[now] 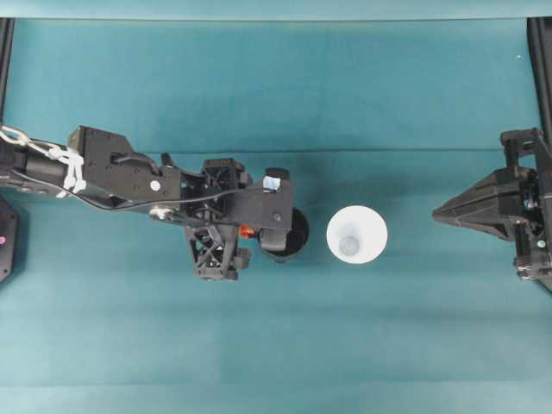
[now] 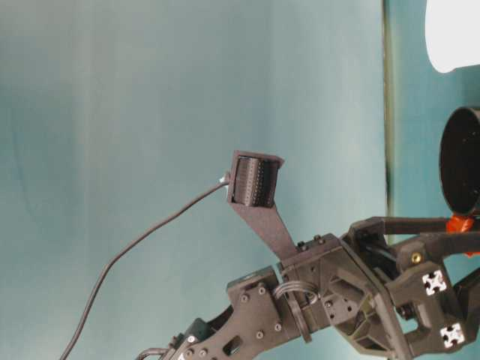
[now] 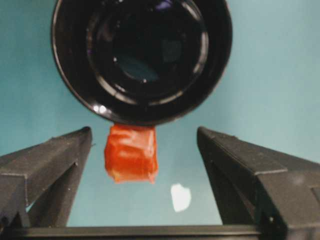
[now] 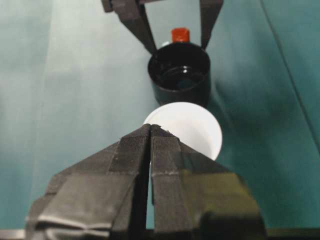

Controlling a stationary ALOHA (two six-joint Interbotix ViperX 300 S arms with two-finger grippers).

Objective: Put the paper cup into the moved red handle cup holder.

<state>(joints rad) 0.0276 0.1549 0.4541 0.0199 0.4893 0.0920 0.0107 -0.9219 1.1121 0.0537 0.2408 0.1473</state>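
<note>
The red handle cup holder (image 1: 293,235) is a glossy black round cup standing upright just left of the table's middle, partly under my left wrist camera. Its orange-red handle tab (image 3: 131,152) points back toward my left arm. My left gripper (image 3: 144,134) is open, with one finger (image 3: 50,165) on each side of the tab and a gap to both. The white paper cup (image 1: 356,235) stands upright just right of the holder, close beside it (image 4: 187,127). My right gripper (image 1: 438,213) is shut and empty at the right edge, its tips (image 4: 150,127) pointing at the paper cup.
A teal cloth (image 1: 276,345) covers the whole table. Black frame posts (image 1: 542,52) run along the far left and right edges. The left wrist camera (image 2: 253,180) rises above the left gripper on its mount.
</note>
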